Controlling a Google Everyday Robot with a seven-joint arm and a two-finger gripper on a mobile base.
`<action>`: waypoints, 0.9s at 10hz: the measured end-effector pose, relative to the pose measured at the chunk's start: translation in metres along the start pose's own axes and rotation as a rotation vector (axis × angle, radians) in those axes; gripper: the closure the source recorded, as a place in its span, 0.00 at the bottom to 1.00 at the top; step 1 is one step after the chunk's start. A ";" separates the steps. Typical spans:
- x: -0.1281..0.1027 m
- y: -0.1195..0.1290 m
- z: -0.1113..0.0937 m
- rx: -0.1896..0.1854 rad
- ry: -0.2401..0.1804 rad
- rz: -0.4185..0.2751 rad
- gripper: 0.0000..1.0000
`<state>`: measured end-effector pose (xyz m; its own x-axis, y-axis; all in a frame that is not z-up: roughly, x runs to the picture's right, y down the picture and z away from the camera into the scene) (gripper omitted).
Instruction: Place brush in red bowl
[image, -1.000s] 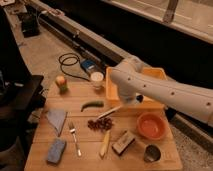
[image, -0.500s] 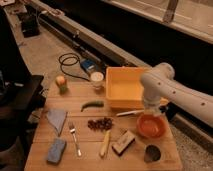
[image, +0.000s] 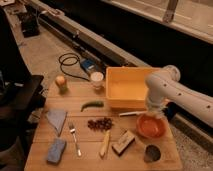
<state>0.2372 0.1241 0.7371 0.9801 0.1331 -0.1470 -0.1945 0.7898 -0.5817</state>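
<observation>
Risk: the brush looks long and the red bowl is small, so I think the brush could tip the bowl or slide out over the rim if it is let go too soon or too far to one side.
Another risk: the yellow tub sits just beside the bowl, so I think the brush could bump it or drop in there.
Gripper: the gripper is well above the far rim of the red bowl, at the end of the white arm.
Fingers: they are still grasping the brush.
Brush: its thin white handle pokes out to the left of the gripper, held level well above the table, between the yellow tub and the bowl. Its head end is hidden near the gripper.
Red bowl: it sits on the table's right side, near the small dark cup.
Task so far: the brush is not yet resting in the bowl.
</observation>
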 end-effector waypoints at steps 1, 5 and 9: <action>-0.002 -0.001 0.001 -0.001 -0.004 0.001 1.00; 0.005 0.004 0.044 -0.123 -0.137 0.088 1.00; 0.001 0.011 0.067 -0.195 -0.217 0.116 1.00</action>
<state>0.2384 0.1727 0.7845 0.9321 0.3573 -0.0596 -0.2891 0.6346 -0.7167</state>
